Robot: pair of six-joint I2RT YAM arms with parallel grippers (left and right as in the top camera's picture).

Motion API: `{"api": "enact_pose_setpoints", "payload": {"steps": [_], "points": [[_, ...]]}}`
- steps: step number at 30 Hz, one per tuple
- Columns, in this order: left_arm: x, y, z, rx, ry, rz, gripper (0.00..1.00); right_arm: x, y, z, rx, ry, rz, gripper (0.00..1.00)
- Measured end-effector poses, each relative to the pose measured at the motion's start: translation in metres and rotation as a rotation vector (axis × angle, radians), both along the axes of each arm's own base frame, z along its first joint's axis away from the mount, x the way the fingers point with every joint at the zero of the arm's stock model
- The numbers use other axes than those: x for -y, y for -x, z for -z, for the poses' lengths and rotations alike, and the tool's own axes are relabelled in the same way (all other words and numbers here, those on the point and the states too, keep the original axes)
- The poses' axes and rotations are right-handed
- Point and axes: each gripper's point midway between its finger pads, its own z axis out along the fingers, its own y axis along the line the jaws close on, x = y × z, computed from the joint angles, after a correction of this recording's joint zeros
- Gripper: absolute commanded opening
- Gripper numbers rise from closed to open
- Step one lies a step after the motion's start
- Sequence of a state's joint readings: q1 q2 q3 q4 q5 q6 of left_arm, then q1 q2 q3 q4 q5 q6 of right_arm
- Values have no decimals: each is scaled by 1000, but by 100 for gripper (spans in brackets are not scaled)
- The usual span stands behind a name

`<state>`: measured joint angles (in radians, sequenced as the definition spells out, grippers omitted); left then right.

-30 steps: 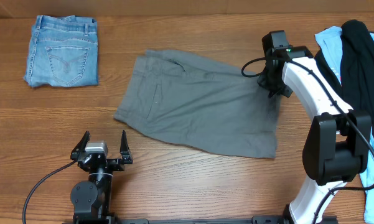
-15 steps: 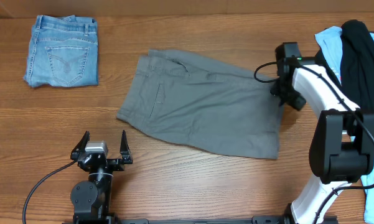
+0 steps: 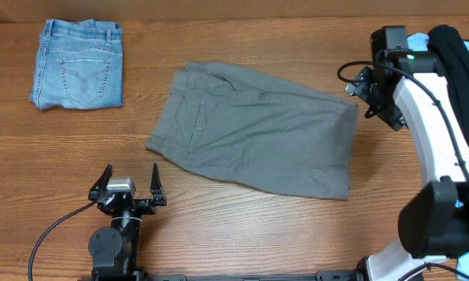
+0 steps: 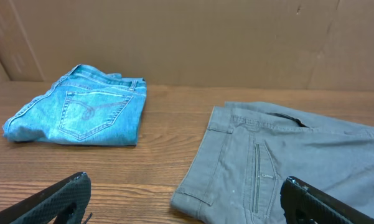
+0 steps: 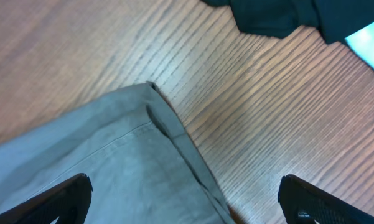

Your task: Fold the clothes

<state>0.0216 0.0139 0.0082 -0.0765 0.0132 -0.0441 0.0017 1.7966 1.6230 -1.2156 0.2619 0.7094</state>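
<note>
The grey shorts point(image 3: 257, 129) lie spread flat in the middle of the table, waistband to the left. My right gripper point(image 3: 371, 100) hovers open over their far right corner, holding nothing. The right wrist view shows that corner point(image 5: 99, 162) between and below my open right gripper point(image 5: 185, 180). Folded light-blue denim shorts point(image 3: 78, 64) lie at the far left. A black garment point(image 3: 456, 58) and a pale-blue garment point(image 3: 412, 45) are piled at the far right. My left gripper point(image 3: 130, 183) rests open near the front edge, and the left wrist view shows the left gripper point(image 4: 185, 182) facing the shorts' waistband corner point(image 4: 249, 180).
The wooden table point(image 3: 242, 226) runs bare along the front. A cardboard wall point(image 4: 193, 37) stands behind it. The black garment point(image 5: 280, 15) and a pale-blue patch point(image 5: 373, 37) lie just beyond the right gripper.
My right gripper was shut on the grey shorts' right edge; it has opened, let go and moved right and away. The shorts shifted slightly right. The left arm stayed still.
</note>
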Motion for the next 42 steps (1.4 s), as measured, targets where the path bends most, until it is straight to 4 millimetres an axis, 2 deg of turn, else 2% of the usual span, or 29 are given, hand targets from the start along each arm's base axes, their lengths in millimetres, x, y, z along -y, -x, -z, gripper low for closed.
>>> {"api": "enact_pose_setpoints", "payload": {"steps": [2, 12, 25, 28, 30, 32, 34, 39, 42], "points": [[0, 0, 0, 0, 0, 0, 100, -1, 2, -7, 15, -5, -1, 100], [0, 0, 0, 0, 0, 0, 100, -3, -2, -6, 26, -23, -3, 100], [0, 0, -1, 3, 0, 2, 100, 13, 4, -5, 8, 15, 27, 100], [11, 0, -12, 51, 11, 61, 100, 14, 10, 3, -21, 23, 30, 100], [22, 0, -21, 86, 19, 126, 100, 14, 14, 8, -37, 22, 29, 100], [38, 4, -39, 158, 25, 224, 100, 11, 21, 18, -68, 4, 25, 100], [45, 6, -44, 178, 29, 267, 100, 8, 21, 26, -68, -11, 22, 100], [53, 7, -54, 159, 56, 316, 100, 2, 24, 48, -78, -49, 14, 100], [55, 2, -69, 100, 68, 326, 100, -3, 28, 57, -88, -78, 9, 100]]}}
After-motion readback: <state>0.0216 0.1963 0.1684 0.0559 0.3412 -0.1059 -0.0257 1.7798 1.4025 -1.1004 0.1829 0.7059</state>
